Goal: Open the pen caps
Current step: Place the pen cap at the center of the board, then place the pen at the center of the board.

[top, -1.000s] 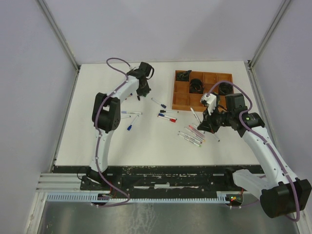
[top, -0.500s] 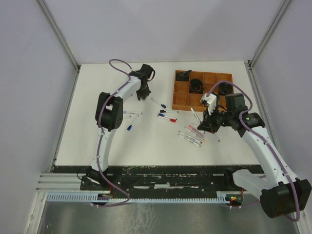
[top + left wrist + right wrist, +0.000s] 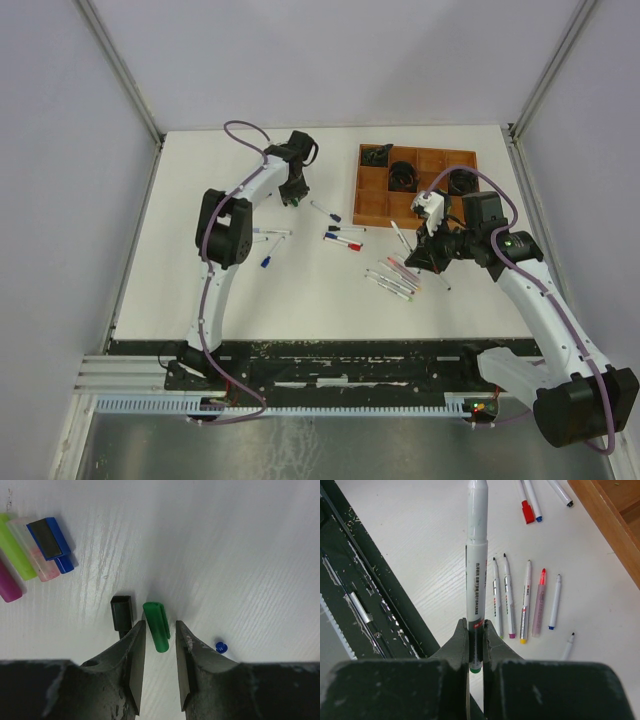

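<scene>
1. Toward the far left of the white table point(image 3: 240, 555), a green cap point(image 3: 156, 625) lies flat on the surface. It sits between the fingertips of the left gripper point(image 3: 160, 630), with a thin strip of table showing on each side of it.
2. The left gripper's fingers point(image 3: 136, 652) are spread on either side of the green cap and pinch nothing.
3. A black cap point(image 3: 122, 612) lies just left of the green one, apart from it. A tiny blue piece point(image 3: 221, 647) rests on the table beside the other finger.
4. Farther off is a cluster of loose caps point(image 3: 35, 555) in lime, clear pink, blue and purple, packed side by side.
5. Over the right half of the table, the right gripper point(image 3: 475, 625) has its fingers pressed onto a held pen point(image 3: 476, 555). It grips the pen near its green end, and the white-grey barrel juts out ahead of the fingers, clear of the table.
6. Beneath that barrel, a row of pens point(image 3: 525, 602) lies side by side on the table.
7. The brown tray point(image 3: 357, 190) sits at the far right, with dark objects point(image 3: 402, 175) in some compartments.
</scene>
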Motion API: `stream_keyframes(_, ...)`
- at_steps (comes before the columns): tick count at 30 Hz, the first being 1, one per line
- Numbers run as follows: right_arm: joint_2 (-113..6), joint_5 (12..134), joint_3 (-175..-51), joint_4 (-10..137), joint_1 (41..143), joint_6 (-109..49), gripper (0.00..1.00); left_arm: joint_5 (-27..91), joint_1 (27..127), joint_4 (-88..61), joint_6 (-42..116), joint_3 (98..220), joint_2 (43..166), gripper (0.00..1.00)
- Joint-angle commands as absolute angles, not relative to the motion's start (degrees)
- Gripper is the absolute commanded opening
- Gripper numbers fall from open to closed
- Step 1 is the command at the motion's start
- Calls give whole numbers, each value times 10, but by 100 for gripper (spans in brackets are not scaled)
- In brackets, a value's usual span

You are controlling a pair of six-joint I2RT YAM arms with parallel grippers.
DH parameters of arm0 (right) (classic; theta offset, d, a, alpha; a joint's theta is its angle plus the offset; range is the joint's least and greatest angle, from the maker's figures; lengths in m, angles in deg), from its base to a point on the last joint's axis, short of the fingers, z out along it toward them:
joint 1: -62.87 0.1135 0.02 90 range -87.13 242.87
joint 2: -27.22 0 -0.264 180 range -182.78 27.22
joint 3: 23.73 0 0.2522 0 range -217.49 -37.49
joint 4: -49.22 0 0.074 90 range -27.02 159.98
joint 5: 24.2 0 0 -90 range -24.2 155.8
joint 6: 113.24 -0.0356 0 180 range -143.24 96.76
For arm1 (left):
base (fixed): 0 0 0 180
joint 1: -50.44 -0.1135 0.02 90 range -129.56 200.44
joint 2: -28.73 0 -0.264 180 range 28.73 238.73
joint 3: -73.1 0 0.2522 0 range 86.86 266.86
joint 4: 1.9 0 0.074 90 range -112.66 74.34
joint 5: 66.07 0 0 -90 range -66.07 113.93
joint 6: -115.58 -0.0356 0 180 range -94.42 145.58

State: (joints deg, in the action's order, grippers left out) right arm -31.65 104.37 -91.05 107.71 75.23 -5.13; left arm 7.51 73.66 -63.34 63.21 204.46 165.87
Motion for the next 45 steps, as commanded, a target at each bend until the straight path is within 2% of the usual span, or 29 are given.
stream_keyframes(1,-307,1055,-931,1073,751,-49,2,66,735,-638,607,2072,1651,37)
stream_keyframes(9,-307,1052,-932,1077,752,-45,2,89,736,-659,599,2108,1625,37)
stream_keyframes(16,-303,988,-936,1077,751,-34,2,143,737,-666,586,2080,1496,37)
stream_keyframes(19,-312,907,-944,1082,750,-19,2,156,743,-605,559,1953,1401,37)
stream_keyframes(23,-336,792,-942,1089,746,11,2,161,783,-415,491,1678,1210,40)
stream_keyframes(27,-381,729,-954,1118,744,41,2,149,811,-204,464,1421,1010,57)
stream_keyframes(31,-401,670,-928,1119,734,84,2,120,811,-61,442,1254,872,74)
stream_keyframes(36,-438,650,-883,1084,707,100,1,94,811,-17,415,1178,850,77)
stream_keyframes(45,-519,628,-881,1078,675,104,1,75,811,-5,426,1154,828,78)
